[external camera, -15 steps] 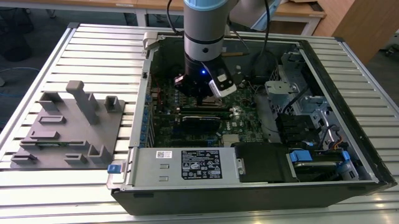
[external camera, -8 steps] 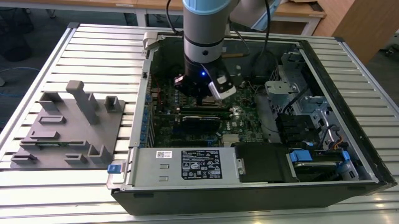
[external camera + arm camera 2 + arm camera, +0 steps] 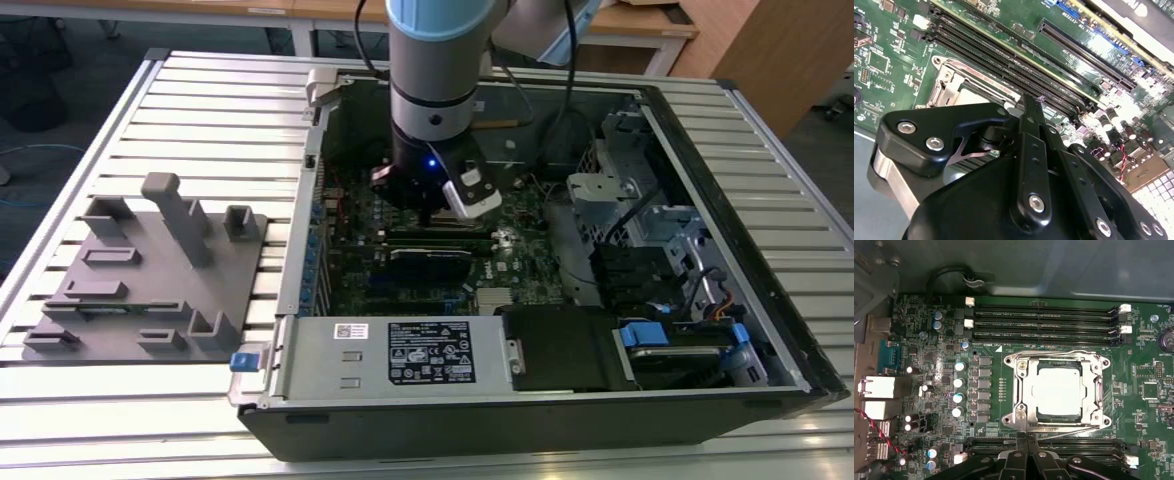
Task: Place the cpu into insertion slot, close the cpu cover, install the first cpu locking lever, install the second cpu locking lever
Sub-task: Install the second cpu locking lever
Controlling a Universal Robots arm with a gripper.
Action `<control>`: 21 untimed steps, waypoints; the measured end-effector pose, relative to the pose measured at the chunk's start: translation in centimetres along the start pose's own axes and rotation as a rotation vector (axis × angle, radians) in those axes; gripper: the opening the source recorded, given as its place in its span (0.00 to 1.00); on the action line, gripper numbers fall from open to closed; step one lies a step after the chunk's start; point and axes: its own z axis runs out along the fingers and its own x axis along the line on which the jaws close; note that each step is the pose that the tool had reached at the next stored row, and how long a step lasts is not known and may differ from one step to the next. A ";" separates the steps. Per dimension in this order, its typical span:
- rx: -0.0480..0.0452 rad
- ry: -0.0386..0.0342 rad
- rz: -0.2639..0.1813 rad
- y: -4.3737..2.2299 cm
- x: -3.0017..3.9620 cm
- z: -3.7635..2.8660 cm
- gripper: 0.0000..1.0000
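Slatted metal table (image 3: 200,110); wooden desks (image 3: 641,25) behind.

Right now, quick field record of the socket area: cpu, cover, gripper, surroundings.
cpu: seated in the insertion slot, pale top showing
cpu cover: down flat over the socket, framing the chip through its window
locking levers: thin wires run along the frame's edges; latched or not, cannot tell
gripper: fingers together, tip at the socket's edge beside the memory slots, holding nothing
arm: reaching down into the open computer case
outside the case: grey fixture block on the slatted table
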 end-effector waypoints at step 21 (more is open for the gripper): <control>-0.0479 -0.0073 0.068 -0.17 1.31 0.92 0.10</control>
